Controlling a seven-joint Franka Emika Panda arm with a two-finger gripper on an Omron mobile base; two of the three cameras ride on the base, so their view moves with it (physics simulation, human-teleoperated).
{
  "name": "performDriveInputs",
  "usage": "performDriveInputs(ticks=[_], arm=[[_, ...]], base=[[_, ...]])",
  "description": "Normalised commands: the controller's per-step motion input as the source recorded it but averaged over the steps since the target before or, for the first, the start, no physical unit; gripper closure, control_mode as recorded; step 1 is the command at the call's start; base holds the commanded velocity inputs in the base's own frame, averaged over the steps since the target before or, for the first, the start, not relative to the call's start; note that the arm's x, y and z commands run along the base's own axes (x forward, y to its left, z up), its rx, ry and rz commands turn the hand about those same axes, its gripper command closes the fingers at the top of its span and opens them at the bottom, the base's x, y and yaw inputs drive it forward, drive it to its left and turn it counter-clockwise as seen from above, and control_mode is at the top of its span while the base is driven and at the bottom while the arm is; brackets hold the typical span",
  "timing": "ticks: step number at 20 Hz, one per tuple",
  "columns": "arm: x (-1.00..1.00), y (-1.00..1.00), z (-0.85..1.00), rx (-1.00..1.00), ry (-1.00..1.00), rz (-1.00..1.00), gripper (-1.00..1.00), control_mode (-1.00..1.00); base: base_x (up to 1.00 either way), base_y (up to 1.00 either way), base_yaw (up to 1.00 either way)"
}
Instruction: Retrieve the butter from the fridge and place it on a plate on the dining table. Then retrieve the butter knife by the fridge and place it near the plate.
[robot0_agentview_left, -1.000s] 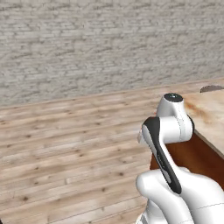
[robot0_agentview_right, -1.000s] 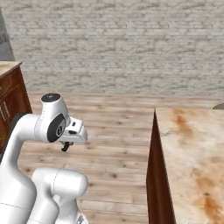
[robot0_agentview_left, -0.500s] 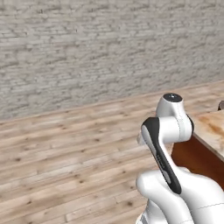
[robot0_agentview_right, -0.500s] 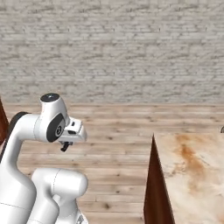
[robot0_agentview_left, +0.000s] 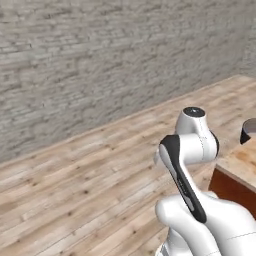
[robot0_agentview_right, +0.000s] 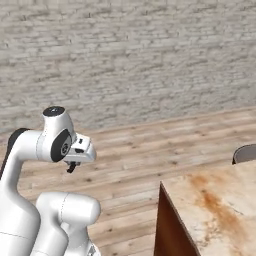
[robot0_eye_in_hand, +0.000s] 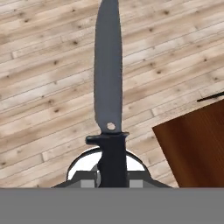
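Observation:
My gripper is shut on the black handle of the butter knife. The knife's long dark blade points away from the hand over the wooden floor. From the right base view the gripper hangs small and dark under the white wrist, held close to the arm. A corner of the dining table lies at the lower right, with its mottled marble top and red-brown side. That corner also sits at the right edge of the left base view, and its wood side lies right of the knife. The butter, the plate and the fridge are out of view.
A grey brick wall runs across the back, with open plank floor between it and me. A dark rounded chair back rises behind the table's far edge, also seen as a chair back at the right.
The whole picture has shifted, so the base has moved: the table corner slid toward the right edge and a wooden cabinet left the right base view. The knife stays gripped.

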Motion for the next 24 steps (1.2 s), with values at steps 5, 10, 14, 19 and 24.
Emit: performDriveInputs(ticks=[5, 10, 14, 19, 24], arm=[[0.0, 0.0, 0.0, 0.0, 0.0, 0.0, 1.0, 1.0], [0.0, 0.0, 0.0, 0.0, 0.0, 0.0, 1.0, 1.0], [0.0, 0.0, 0.0, 0.0, 0.0, 0.0, 1.0, 1.0], [0.0, 0.0, 0.0, 0.0, 0.0, 0.0, 1.0, 1.0], [0.0, 0.0, 0.0, 0.0, 0.0, 0.0, 1.0, 1.0]], base=[[1.0, 0.72, -0.68], [1.0, 0.73, -0.66], [0.94, 0.86, -0.64], [0.78, 0.91, -0.61], [0.77, 0.87, -0.61]])
